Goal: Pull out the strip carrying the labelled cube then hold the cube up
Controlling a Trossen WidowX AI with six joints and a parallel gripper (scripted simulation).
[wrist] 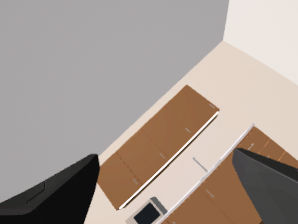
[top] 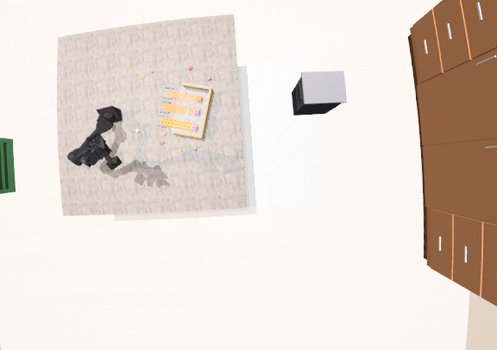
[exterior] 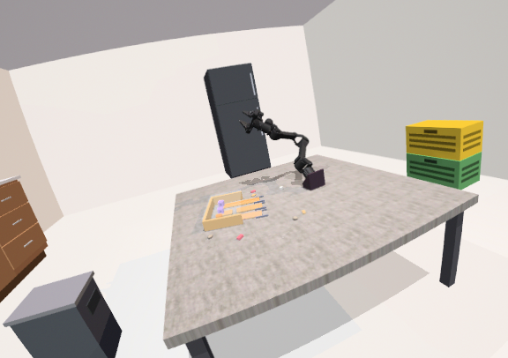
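Note:
A low wooden tray (top: 207, 114) (exterior: 223, 223), open toward the arm, holds three orange strips with thin blue prongs around their outer ends. The dotted strip (top: 176, 123) (exterior: 243, 203) looks unbroken and carries a purple cube (top: 194, 128) (exterior: 220, 203) with a pale mark. The plain strip (top: 173, 108) shows a wide gap; its short inner piece carries another purple cube (top: 197, 111) (exterior: 220, 210). The zigzag strip (top: 176, 94) (exterior: 252, 215) shows a narrow break and carries an orange cube (top: 198, 98). Labels are too small to read. My gripper (exterior: 242, 116) (wrist: 167, 158) is open and empty, high above the table, away from the tray.
Small bits lie on the table (top: 95, 64) (exterior: 353, 224) around the tray, among them a red piece (top: 190, 68) (exterior: 240, 237) and a red piece (top: 161, 143) near the dotted strip. A white bit (top: 137, 130) (exterior: 281, 187) lies between arm base and tray.

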